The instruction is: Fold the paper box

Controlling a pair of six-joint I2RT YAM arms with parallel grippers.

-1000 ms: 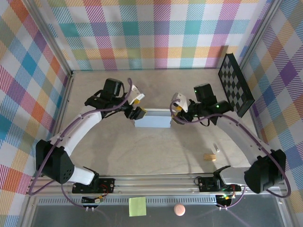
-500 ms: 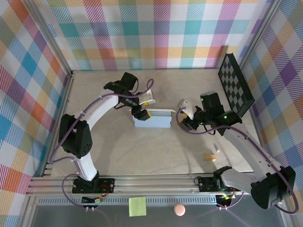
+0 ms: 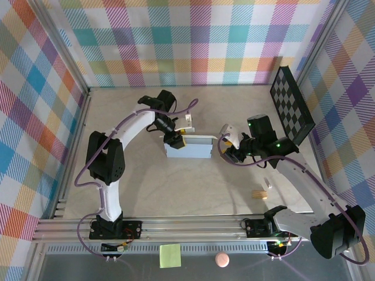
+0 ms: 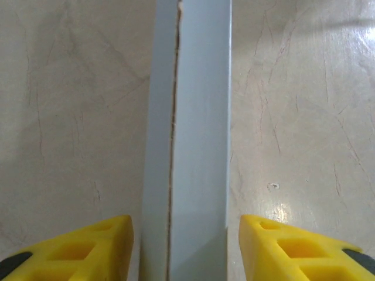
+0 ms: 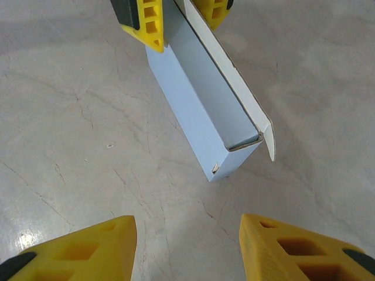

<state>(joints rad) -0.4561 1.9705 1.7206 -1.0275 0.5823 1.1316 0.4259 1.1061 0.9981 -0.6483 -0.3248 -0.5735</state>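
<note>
The paper box [image 3: 188, 147] sits near the middle of the bench [image 3: 146, 187]. It is a long, narrow trough of pale grey-blue card with its top open, and in the right wrist view a white flap juts out past one corner of the end facing that camera. The left fingers [image 4: 76, 249] are spread open and straddle the box's left end, one yellow finger on each side. In the left wrist view a sliver of bench shows between each finger and the card. The right fingers [image 5: 76, 246] are also spread apart and hold nothing. They hang over bare bench just short of the box's right end. A black checkerboard panel [image 3: 291, 105] leans at the right wall. A small wooden piece [image 3: 258, 194] lies on the bench near the right arm. A yellow-green sticky note [image 3: 170, 255] and a pink ball [image 3: 221, 259] rest on the grey strip in front of the arm bases.
</note>
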